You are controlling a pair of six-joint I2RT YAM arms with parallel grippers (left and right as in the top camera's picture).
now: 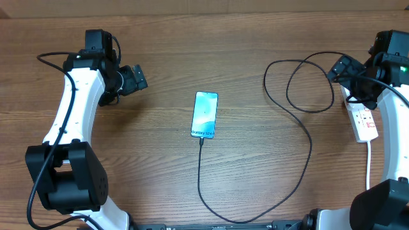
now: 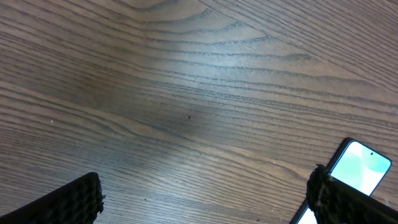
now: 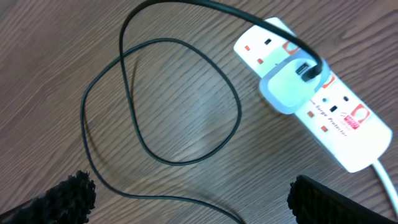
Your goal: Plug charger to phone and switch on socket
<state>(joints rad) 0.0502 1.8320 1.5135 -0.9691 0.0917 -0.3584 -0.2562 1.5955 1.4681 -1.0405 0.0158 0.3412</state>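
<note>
two grippers are shown with jaws spread wide, and nothing is held by either.

1. left gripper (image 2: 205, 202): bare wood of the table (image 1: 255, 38) is seen between its fingers. the phone (image 1: 204, 114) lies flat and screen up beyond its right finger, apart from it; in the left wrist view part of the phone is hidden behind that finger. nothing else is seen around this gripper.

2. right gripper (image 3: 193, 202): the socket (image 3: 336, 118) lies ahead of the gap and off to its right side, not touched by either finger. a white adapter (image 3: 287, 90) is seated in the middle of the socket, and the charger (image 3: 134, 134) is led out of it. ahead of the gap and toward its left finger, the black cable is laid in an open loop on the wood, and one strand is passed close in front of the fingers. the white cord (image 1: 369, 163) leaves the socket end nearest the right finger.

3. from the loop beside the right gripper the charger is run in a wide curve across the table, and its plug tip (image 1: 201, 139) is met by the phone's end with the dark text, well apart from both grippers.

4. red marks are seen on the socket; the switch position cannot be told.
</note>
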